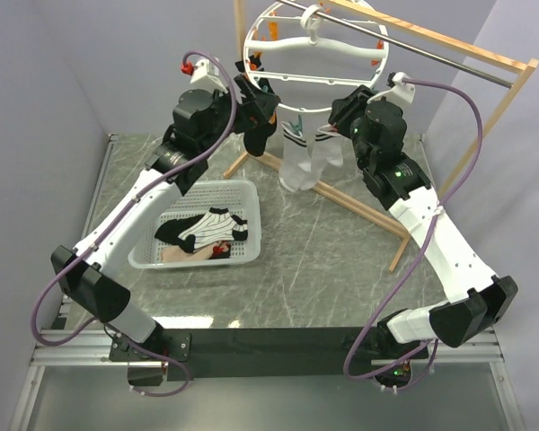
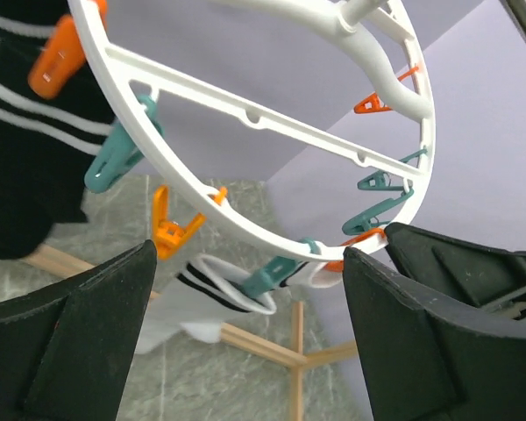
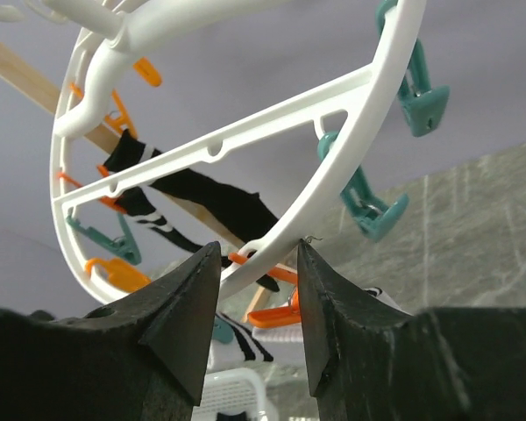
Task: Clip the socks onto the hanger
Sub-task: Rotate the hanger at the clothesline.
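Low in the overhead view, socks (image 1: pixel 214 224) lie in the basket (image 1: pixel 198 185). Above centre, the left gripper (image 2: pixel 250 254) is spread wide and empty beside the hanger (image 2: pixel 272 118). The right gripper (image 3: pixel 256 250) has its fingers near together with the hanger's rim between them; I cannot tell whether they pinch it. A tug there could swing the hanger on the rod (image 1: pixel 449 61) and shake the black sock (image 1: pixel 256 139) loose. The overhead and right wrist views show the basket; only the wrist views show the finger gaps.

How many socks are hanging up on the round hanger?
3: a black fabric sock on the left of the round white plastic hanger, two white black-cuffed socks side by side below its middle. More may be hidden.
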Controlling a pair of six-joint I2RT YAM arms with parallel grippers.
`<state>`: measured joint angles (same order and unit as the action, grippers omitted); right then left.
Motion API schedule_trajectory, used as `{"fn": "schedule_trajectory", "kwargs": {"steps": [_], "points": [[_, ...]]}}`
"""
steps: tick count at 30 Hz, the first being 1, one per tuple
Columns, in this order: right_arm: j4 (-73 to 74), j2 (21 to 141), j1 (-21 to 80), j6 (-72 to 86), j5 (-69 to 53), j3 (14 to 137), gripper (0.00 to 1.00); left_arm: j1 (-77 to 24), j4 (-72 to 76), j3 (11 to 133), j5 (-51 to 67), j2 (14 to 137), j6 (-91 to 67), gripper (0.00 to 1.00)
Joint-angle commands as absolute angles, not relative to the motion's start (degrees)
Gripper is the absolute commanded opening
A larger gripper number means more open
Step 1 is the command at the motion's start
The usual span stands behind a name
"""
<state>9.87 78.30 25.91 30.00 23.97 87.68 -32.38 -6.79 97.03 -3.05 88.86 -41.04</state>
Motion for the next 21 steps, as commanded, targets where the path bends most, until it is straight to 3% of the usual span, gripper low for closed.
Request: {"fn": "schedule_trajectory", "kwargs": {"steps": [1,5,12,18,21], "points": [[7.39,75.77,26.80,34.80,21.71,87.20,0.47,-34.45,-3.88,99.15,-9.12,89.12,-46.74,0.92],[3.43,73.66,27.68,37.26,18.99,84.29,0.48,-35.42,-0.36,97.30,-10.81,89.73,-51.23,0.81],[7.81,72.69,28.30,32.70,19.94,86.74,0.52,-35.51,-1.66,100.54,-12.65,93.07,-55.01,0.79],[11.42,69.70,28.30,26.46,23.46,87.19,0.64,-35.60,-1.85,100.37,-14.67,94.31,-57.74,0.78],[12.48,67.77,28.30,23.56,23.73,87.97,0.72,-35.60,-0.53,100.19,-16.78,95.18,-58.27,0.68]]}}
